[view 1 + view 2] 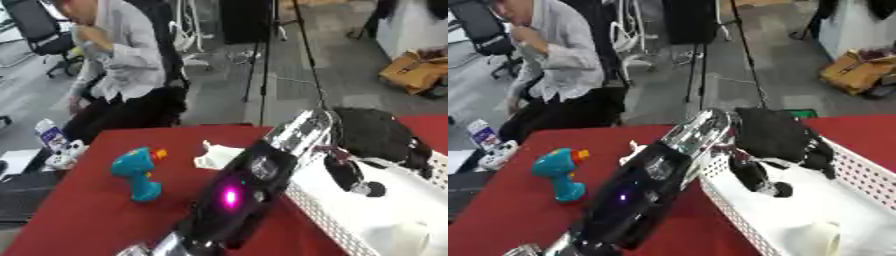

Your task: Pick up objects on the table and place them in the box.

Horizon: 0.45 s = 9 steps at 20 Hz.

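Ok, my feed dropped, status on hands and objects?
Left hand over white box, fingers curled down, hold unclear. Right hand not in view. Teal toy drill and white object on red table.

A grey carpeted floor point(219, 95) is seen beyond the red-covered table point(96, 210). A black wheeled office chair point(39, 32) stands at the far left. A thin black tripod stand point(262, 65) rises near the middle, and a tan leather bag point(855, 72) lies by a white cabinet point(855, 25) at the right.
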Available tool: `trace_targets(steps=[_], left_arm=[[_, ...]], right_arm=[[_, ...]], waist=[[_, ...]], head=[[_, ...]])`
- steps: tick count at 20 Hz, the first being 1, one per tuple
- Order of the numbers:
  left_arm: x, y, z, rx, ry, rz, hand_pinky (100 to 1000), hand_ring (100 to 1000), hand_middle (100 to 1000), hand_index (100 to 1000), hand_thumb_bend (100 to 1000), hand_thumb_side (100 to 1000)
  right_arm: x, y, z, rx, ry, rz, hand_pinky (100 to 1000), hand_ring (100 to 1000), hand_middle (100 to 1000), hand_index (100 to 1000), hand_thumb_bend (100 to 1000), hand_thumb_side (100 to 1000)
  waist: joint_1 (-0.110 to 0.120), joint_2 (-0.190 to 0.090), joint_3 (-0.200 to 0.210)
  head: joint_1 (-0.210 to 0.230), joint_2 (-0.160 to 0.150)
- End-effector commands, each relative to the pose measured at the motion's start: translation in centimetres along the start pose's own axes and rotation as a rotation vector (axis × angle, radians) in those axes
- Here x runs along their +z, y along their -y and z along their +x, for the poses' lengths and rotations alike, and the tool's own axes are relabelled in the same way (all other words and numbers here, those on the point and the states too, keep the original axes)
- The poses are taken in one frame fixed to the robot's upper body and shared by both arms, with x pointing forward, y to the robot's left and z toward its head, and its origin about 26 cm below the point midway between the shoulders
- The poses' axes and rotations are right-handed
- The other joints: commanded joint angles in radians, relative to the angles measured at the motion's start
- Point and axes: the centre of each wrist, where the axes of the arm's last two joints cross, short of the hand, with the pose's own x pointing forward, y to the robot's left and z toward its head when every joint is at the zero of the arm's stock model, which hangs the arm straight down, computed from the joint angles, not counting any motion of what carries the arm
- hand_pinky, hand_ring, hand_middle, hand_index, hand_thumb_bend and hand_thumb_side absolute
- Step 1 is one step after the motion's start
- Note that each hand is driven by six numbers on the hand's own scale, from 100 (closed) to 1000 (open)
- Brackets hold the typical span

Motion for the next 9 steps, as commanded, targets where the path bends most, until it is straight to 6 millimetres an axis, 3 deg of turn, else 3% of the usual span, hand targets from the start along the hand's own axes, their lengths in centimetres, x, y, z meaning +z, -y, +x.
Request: trace_targets(steps=[1,9], left_arm=[[0.08,-0.59,-0.38,-0.055,0.031,-0.022,567,806,808,911,320,253],[0.34,-0.52,-0.52,-0.082,0.025,0.032,516,779,775,862,226,227]], right_arm=[[-1.17,-0.11,0.51,-0.113,0.126,-0.117,754,680,659,686,100,796],[-1.16,0.04,0.48,-0.115,0.132,-0.117,751,680,657,684,100,796]], waist=[[-0.009,-0.013,0.001],[-0.015,-0.013,0.007]], head=[[0.002,-0.008],[-0.001,-0.006]])
